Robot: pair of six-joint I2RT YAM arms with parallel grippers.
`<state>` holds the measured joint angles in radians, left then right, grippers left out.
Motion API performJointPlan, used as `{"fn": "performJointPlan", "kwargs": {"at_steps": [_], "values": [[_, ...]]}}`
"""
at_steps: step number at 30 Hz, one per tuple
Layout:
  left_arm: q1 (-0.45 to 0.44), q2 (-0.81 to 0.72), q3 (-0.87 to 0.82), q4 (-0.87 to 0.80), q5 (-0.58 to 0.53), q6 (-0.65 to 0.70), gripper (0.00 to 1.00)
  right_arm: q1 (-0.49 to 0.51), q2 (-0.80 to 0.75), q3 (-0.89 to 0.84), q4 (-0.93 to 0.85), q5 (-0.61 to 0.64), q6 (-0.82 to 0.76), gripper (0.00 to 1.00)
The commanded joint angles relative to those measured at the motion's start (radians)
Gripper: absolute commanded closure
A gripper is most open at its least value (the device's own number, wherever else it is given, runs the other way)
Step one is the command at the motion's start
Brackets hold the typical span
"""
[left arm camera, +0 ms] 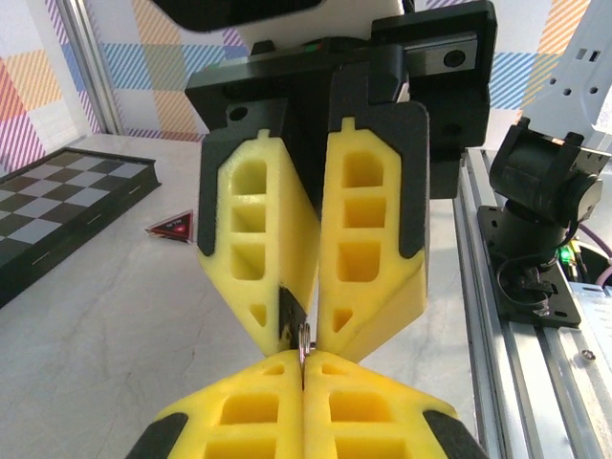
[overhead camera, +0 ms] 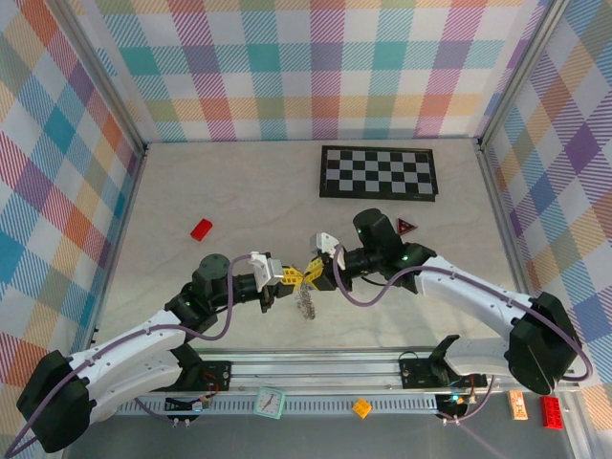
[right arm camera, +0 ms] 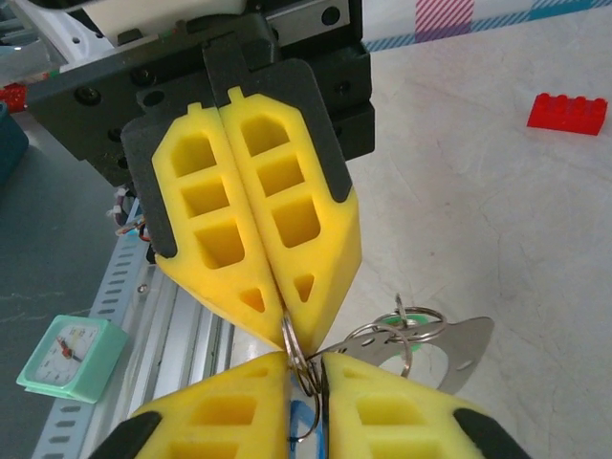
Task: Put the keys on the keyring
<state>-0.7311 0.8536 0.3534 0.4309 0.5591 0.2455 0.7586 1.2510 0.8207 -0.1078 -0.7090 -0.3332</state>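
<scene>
Two tools meet: left tool (right arm camera: 286,323) clamps the keyring (overhead camera: 306,304) steady for threading; right tool (left arm camera: 299,323) straddles the blue key (right arm camera: 302,426), grip unclear.

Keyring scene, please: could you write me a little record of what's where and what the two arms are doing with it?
Left jaws: shut, pinching a metal ring of the keyring
Right jaws: tip to tip with the left ones, nearly closed around a ring; firm grip unclear
Keyring position: dangles from where the jaws meet
Blue key: between the right jaws
Elsewhere on the table: red block, chequered board, red triangle
</scene>
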Motion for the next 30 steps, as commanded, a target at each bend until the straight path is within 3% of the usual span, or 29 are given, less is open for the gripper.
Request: {"fn": "performJointPlan", "kwargs": {"at_steps": [1, 3, 7, 9, 13, 19, 30], "values": [[-0.008, -0.003, -0.008, 0.120, 0.042, -0.028, 1.00, 0.002, 0.021, 0.017, 0.016, -0.039, -0.016, 0.92], [-0.008, 0.000, -0.010, 0.121, 0.043, -0.033, 1.00, 0.002, 0.020, 0.022, 0.022, -0.040, -0.021, 1.00], [-0.008, -0.009, -0.007, 0.081, 0.017, -0.025, 0.99, 0.002, 0.010, 0.045, -0.028, -0.027, -0.069, 1.00], [-0.008, -0.026, 0.002, 0.025, -0.009, -0.009, 0.86, 0.002, 0.008, 0.067, -0.090, -0.012, -0.108, 1.00], [-0.008, -0.057, 0.047, -0.155, -0.047, 0.066, 0.77, 0.004, 0.023, 0.138, -0.256, 0.042, -0.213, 1.00], [-0.008, -0.043, 0.128, -0.329, -0.062, 0.150, 0.75, 0.028, 0.075, 0.256, -0.459, 0.136, -0.342, 1.00], [-0.008, 0.032, 0.183, -0.345, -0.043, 0.169, 0.79, 0.089, 0.126, 0.383, -0.573, 0.192, -0.406, 1.00]]}}
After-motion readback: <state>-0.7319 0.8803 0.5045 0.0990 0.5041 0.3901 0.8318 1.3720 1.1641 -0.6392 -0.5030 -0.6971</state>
